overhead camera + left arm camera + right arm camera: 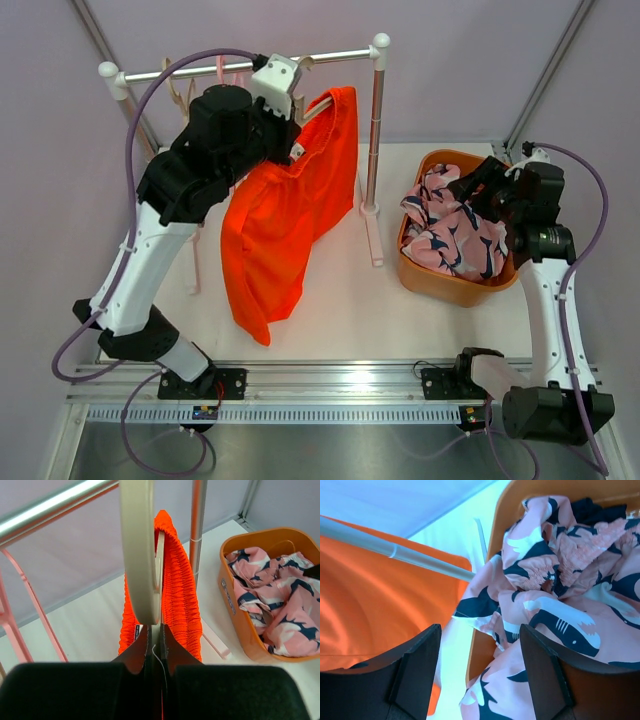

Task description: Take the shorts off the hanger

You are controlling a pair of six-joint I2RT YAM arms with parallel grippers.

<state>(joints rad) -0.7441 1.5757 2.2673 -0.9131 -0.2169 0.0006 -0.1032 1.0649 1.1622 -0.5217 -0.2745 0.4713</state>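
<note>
The bright orange shorts (pixel 290 220) hang from a cream hanger (pixel 137 555) on the rack's rail (pixel 240 68). Their gathered waistband shows in the left wrist view (pixel 177 590). My left gripper (pixel 298 120) is up at the rail, and in its own view (pixel 156 635) it is shut on the hanger's lower edge. The pink patterned shorts (pixel 455 235) lie crumpled in the orange basket (pixel 455 290). Dark navy fabric (pixel 592 510) shows beneath them. My right gripper (pixel 472 190) hovers open and empty over the basket.
The rack's right post (pixel 376 130) stands between the orange shorts and the basket, with its foot on the white table. Empty pink hangers (pixel 185 95) hang at the rail's left end. Grey walls close in behind and at both sides.
</note>
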